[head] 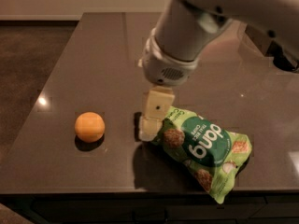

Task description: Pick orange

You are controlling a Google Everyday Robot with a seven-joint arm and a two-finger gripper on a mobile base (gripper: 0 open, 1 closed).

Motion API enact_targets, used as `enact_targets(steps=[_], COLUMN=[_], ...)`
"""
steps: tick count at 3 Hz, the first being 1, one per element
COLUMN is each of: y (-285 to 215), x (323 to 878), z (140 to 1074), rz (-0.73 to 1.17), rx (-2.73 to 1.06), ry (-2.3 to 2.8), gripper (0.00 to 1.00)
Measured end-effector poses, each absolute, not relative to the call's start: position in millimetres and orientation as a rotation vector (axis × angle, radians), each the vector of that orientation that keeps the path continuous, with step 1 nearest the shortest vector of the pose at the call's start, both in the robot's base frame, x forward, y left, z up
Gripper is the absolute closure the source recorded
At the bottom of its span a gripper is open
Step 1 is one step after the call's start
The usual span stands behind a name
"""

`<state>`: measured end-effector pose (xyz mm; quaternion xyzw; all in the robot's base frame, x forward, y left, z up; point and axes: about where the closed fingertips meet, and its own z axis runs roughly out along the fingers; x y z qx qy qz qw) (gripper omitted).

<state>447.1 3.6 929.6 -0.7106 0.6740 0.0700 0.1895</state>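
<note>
The orange (89, 126) is a small round orange-yellow fruit. It lies on the dark tabletop (93, 55) at the front left. My gripper (149, 125) hangs from the arm that comes in from the upper right. It is low over the table, to the right of the orange with a gap between them, at the left end of the green snack bag (201, 148). It does not touch the orange.
The green snack bag lies flat at the front right, close to the table's front edge (140, 186). The floor (28, 55) lies beyond the table's left edge. A dark object (285, 59) shows at the far right.
</note>
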Motion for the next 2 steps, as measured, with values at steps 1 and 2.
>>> enact_targets(steps=[1, 2], y=[36.5, 63.7], x=[442.1, 438.6], z=[918.0, 904.6], rz=[0.222, 0.246], rx=[-2.043, -2.077], ry=[1.858, 1.831], gripper=[0.00, 0.00])
